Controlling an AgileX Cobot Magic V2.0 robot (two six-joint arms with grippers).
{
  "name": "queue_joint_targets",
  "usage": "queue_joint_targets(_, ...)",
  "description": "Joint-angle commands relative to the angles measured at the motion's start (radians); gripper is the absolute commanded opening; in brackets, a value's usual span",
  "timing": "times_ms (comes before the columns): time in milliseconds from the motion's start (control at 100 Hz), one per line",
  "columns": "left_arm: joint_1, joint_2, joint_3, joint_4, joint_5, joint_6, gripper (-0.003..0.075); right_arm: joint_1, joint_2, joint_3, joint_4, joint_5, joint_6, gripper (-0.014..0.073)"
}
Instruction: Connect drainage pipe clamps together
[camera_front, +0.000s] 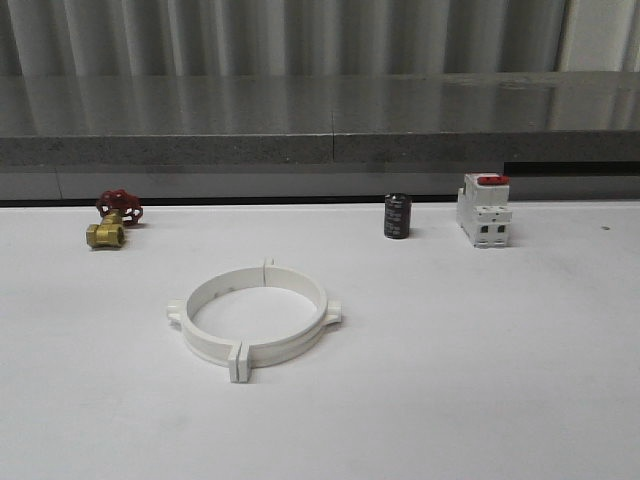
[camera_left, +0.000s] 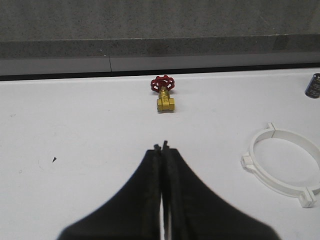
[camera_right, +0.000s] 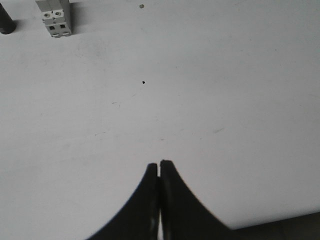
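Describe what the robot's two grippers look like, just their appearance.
Both are matte black. The left gripper has two broad fingers that curve in to narrow tips, with ribbed inner edges. The right gripper has the same flared, tapering shape and looks smoother. No cables or markings are visible.

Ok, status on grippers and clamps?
Left gripper shut, empty. Right gripper shut, empty. Clamps sit as a ring on the table. Nothing in the way.

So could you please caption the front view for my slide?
Two drainage pipe clamps form a ring on the white table.
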Motion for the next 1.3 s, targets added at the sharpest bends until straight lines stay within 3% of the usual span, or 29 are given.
queue_joint_targets(0,0.004,0.003,-0.029,0.01,-0.073,0.001,-0.002,-0.004,0.004,-0.023,-0.044,-0.047,-0.007,-0.0069)
queue_joint_targets(440,0.004,0.003,-0.029,0.01,-0.073,0.001,-0.002,-0.005,-0.003,-0.022,-0.057,-0.048,-0.007,-0.0069)
queue_joint_targets(670,0.004,0.003,-0.029,0.01,-0.073,0.001,-0.002,-0.007,-0.128,0.056,-0.076,-0.185,-0.007,-0.0069)
queue_joint_targets(840,0.004,0.003,-0.029,0.01,-0.073,0.001,-0.002,-0.079,-0.273,0.163,-0.02,-0.264,-0.021,-0.0069)
queue_joint_targets(930,0.004,0.003,-0.029,0.01,-0.073,0.001,-0.002,-0.143,-0.35,0.216,0.062,-0.311,-0.122,-0.0069)
queue_joint_targets(1100,0.004,0.003,-0.029,0.01,-0.073,0.001,-0.002,-0.269,-0.462,0.307,0.304,-0.454,-0.457,-0.0069)
queue_joint_targets(1290,0.004,0.003,-0.029,0.01,-0.073,0.001,-0.002,-0.329,-0.551,0.409,0.409,-0.617,-0.53,-0.0069)
